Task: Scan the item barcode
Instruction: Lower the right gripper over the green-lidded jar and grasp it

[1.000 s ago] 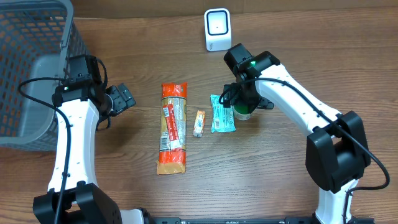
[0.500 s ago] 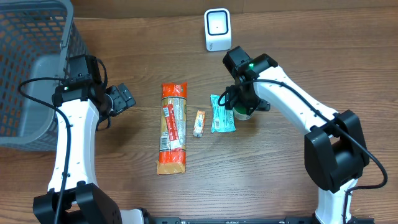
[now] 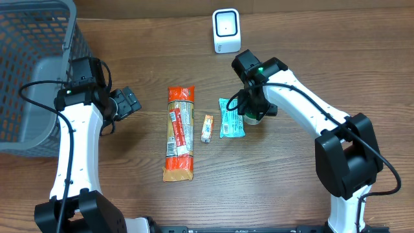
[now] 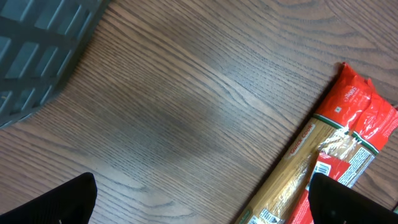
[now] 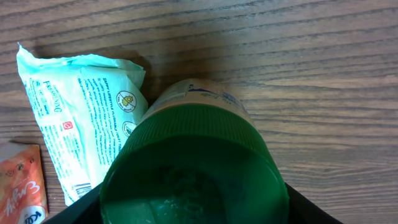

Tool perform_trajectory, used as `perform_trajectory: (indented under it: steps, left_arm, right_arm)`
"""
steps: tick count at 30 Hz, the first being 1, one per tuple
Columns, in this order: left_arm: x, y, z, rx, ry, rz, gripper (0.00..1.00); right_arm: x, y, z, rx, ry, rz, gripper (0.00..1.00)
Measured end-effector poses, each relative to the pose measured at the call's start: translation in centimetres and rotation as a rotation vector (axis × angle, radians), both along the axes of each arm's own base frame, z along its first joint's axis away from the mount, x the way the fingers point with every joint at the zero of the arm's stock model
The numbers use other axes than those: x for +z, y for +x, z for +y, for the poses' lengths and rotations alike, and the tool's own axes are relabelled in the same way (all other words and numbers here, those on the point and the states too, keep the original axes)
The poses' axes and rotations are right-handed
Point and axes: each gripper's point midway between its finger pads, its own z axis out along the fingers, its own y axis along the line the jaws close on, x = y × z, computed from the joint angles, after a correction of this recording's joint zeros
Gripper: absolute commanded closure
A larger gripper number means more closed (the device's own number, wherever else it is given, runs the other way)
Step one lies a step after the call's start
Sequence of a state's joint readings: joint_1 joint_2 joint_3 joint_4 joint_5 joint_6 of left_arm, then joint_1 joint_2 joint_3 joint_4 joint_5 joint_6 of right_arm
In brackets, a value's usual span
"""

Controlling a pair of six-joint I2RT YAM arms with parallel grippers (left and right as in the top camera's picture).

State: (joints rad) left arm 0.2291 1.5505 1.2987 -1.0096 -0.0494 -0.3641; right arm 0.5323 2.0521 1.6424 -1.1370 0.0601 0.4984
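Seen from overhead, shows a wooden table (image 3: 304,39) with a white barcode scanner (image 3: 226,31) at upper centre. Just right of centre, well below the scanner, shows the right gripper (image 3: 253,114) over a green-lidded jar (image 5: 193,174), with fingers either side of the lid. The fingers are clamped on it. Just left of the jar, a teal packet (image 3: 231,118). Further left, a small orange sachet (image 3: 207,128), then a long red pasta packet (image 3: 180,133). At centre left, the left gripper (image 3: 129,101), with jaws spread wide and nothing between, above bare wood near a grey basket (image 3: 32,65) at upper left.
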Motion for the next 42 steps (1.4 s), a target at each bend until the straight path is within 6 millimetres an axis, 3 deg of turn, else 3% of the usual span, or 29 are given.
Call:
perform_trajectory:
  steps: [5,7,9,12,32,42]
  left_arm:
    - [0.0,0.0,0.0,0.000,0.000,0.000,0.00]
    - [0.0,0.0,0.0,0.000,0.000,0.000,0.00]
    - [0.0,0.0,0.0,0.000,0.000,0.000,0.00]
    - [0.0,0.0,0.0,0.000,0.000,0.000,0.00]
    - [0.0,0.0,0.0,0.000,0.000,0.000,0.00]
    - [0.0,0.0,0.0,0.000,0.000,0.000,0.00]
  right_arm:
    - [0.0,0.1,-0.2,-0.008,-0.006,-0.003,0.39]
    - [0.0,0.2,-0.3,-0.012,-0.005,-0.003,0.32]
    - [0.0,0.2,-0.5,-0.020,-0.007,-0.004,0.16]
    - [0.0,0.4,-0.8,-0.034,-0.012,-0.005,0.00]
    - [0.1,1.5,-0.7,0.049,-0.008,-0.045,0.00]
    - [0.1,1.8,-1.7,0.056,-0.016,-0.037,0.01]
